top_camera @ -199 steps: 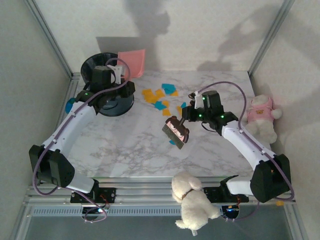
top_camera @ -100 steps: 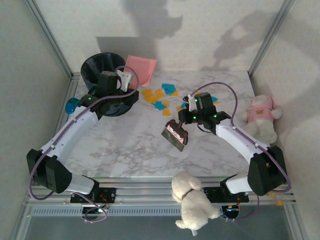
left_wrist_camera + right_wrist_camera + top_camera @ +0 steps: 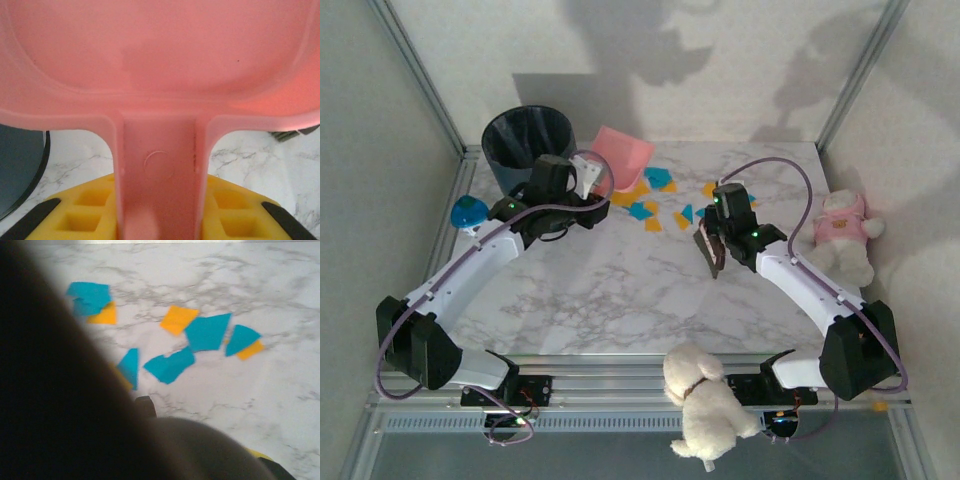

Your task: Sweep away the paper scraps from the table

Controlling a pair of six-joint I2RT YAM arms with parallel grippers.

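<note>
Orange and teal paper scraps [image 3: 650,196] lie scattered on the far middle of the marble table [image 3: 620,290]; the right wrist view shows them close ahead [image 3: 206,333]. My left gripper [image 3: 584,182] is shut on the handle of a pink dustpan [image 3: 622,153], which sits at the left edge of the scraps. In the left wrist view the handle [image 3: 159,165] runs between the yellow fingers [image 3: 75,212]. My right gripper [image 3: 722,214] is shut on a dark brush [image 3: 708,247], just right of the scraps. The brush [image 3: 55,405] hides the right jaws.
A dark round bin [image 3: 527,140] stands at the far left, behind the left arm. A small blue-green round toy [image 3: 470,212] lies at the left edge. A pink-shirted teddy [image 3: 845,232] sits at the right edge, and a white plush dog [image 3: 705,400] at the near rail.
The left arm has carried the dustpan from beside the bin rightward and down to the scraps. The right arm has swung the brush to the right, turning it edge-on.
</note>
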